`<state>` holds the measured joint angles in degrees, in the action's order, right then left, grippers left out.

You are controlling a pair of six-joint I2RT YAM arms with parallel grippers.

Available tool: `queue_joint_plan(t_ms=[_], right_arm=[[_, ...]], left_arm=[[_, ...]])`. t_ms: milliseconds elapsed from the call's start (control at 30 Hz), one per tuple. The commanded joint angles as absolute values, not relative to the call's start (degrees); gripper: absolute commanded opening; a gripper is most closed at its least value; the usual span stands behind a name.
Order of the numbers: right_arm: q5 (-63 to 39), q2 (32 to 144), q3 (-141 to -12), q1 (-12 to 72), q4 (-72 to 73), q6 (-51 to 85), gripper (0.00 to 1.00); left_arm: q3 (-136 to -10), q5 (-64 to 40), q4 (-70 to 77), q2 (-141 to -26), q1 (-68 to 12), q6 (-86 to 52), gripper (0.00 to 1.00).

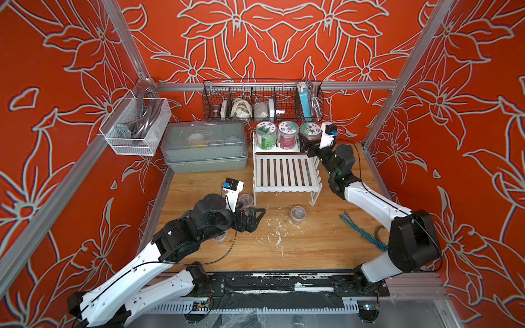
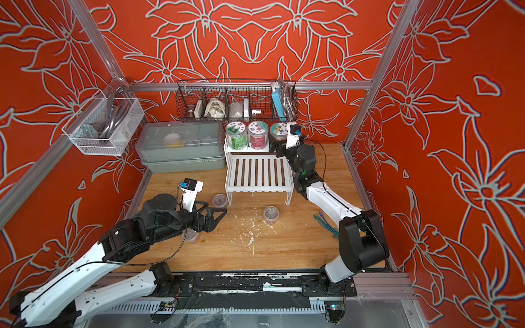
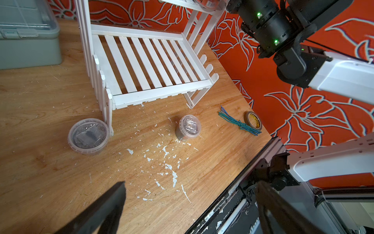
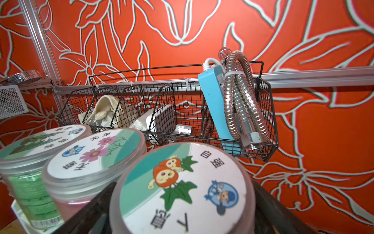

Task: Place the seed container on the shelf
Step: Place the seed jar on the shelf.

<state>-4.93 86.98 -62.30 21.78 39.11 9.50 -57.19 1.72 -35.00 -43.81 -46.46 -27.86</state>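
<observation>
Red flowered walls close round a wood table (image 1: 312, 250). At upper centre of both top views the seed jar (image 1: 311, 131), a pumpkin cartoon on its lid, stands upright at the right end of the upper tier of the shelf (image 1: 287, 170). The right gripper (image 4: 185, 183) reaches in from the right. Its jaws are spread wide, one on each side of the jar, and I cannot tell whether the pads touch it. A pink jar (image 1: 287, 133) stands just left of the seed jar and a green jar (image 1: 266, 133) is left of that, so the three fill the tier. The slatted lower tier in front holds nothing.

A black wire basket (image 1: 284, 117) hangs on the wall rail above the jars, with a blue power strip (image 4: 214, 105) and a coiled metal hose (image 4: 242, 105) in its right end. A grey lidded box (image 1: 204, 147) sits left of the shelf.

One small clear tub (image 1: 245, 200) touches the shelf's front left leg in the left wrist view. Another tub (image 1: 297, 213) stands apart on the table below the shelf. Blue-green cords (image 1: 360, 230) and a tape roll (image 3: 253, 121) lie at centre right.

The left gripper (image 1: 254, 220) hovers at lower left of centre, jaws wide and holding nothing.
</observation>
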Motion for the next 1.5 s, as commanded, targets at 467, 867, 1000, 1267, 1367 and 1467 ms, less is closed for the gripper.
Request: queue_joint_plan(t_ms=[467,867,1000,1267,1367,1467], right_arm=[[-5.5,81.5,-61.0,21.6,34.2,7.8,0.99],[-3.8,77.9,-56.2,21.6,33.4,5.9,0.84],[-3.8,78.4,-56.1,21.6,33.5,5.5,0.79],[-3.6,81.1,-58.6,21.6,32.6,4.9,0.74],[-3.4,81.8,-59.4,21.6,32.2,4.7,0.74],[-3.4,82.7,-60.6,21.5,31.1,4.6,0.74]], left_arm=[[-56.5,-0.1,-33.2,-43.7,-46.0,-27.6,0.99],[-56.1,-0.5,-32.5,-43.8,-46.0,-27.8,0.99],[-56.2,-0.7,-32.3,-43.9,-45.9,-28.0,0.99],[-56.2,-0.6,-32.7,-43.6,-45.9,-28.1,0.99],[-56.3,-0.6,-32.8,-43.4,-45.9,-28.1,0.99],[-56.2,-0.5,-32.9,-43.2,-45.9,-28.1,0.99]])
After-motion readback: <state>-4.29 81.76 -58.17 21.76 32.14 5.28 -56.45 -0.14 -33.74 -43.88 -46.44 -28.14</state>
